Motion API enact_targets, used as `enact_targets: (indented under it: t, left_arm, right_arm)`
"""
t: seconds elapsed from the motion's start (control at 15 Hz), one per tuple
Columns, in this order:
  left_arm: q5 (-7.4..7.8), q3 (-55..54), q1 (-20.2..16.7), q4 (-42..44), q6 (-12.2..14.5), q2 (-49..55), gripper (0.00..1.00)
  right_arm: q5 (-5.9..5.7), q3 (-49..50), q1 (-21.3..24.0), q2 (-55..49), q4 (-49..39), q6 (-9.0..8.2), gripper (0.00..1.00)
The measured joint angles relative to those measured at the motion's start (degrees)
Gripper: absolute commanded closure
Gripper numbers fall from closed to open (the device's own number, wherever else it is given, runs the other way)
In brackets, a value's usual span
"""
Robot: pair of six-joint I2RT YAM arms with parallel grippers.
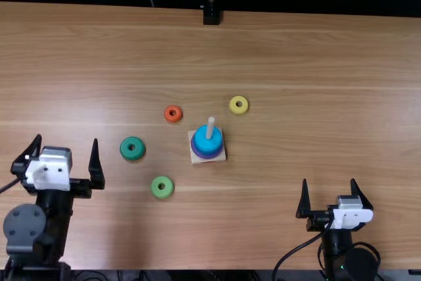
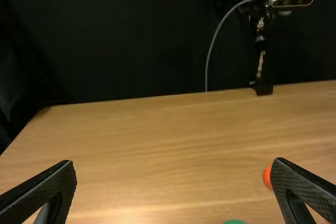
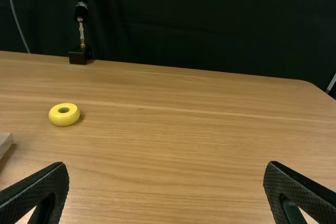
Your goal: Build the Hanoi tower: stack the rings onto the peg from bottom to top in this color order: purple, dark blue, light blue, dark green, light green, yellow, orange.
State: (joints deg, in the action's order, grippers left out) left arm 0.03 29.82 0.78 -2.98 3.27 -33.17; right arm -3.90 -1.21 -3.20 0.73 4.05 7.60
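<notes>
A wooden base (image 1: 198, 158) with an upright peg (image 1: 210, 123) stands near the table's middle. Round the peg lies a light blue ring (image 1: 203, 143) above wider purple or dark blue (image 1: 208, 156); I cannot tell how many rings are underneath. Loose on the table lie a dark green ring (image 1: 123, 149), a light green ring (image 1: 154, 188), an orange ring (image 1: 167, 114) and a yellow ring (image 1: 233, 101). My left gripper (image 1: 64, 162) is open at the left, as is my left gripper (image 2: 176, 182) in its wrist view. At the lower right, my right gripper (image 1: 330, 199), also my right gripper (image 3: 165, 182), is open and apart from everything.
A black stand (image 1: 211, 16) with a camera rises at the table's far edge. Bare tabletop (image 1: 276, 156) lies between the base and my right gripper. A cable (image 1: 299, 248) loops beside the right arm.
</notes>
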Motion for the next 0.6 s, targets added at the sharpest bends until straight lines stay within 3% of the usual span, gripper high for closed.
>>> enact_targets:
  t: [0.13,0.33,0.6]
  left_arm:
    - [0.66,3.5,0.1,-0.1,0.2,-9.4,0.00]
    - [3.08,7.7,2.9,-2.3,0.1,-19.5,0.00]
    - [4.26,19.2,3.9,-12.9,0.4,-32.7,0.00]
  right_arm:
    - [0.04,0.0,0.0,0.0,0.0,0.00,0.00]
    - [0.02,0.0,0.0,0.0,0.0,0.00,0.00]
    - [0.02,0.0,0.0,0.0,0.0,0.00,0.00]
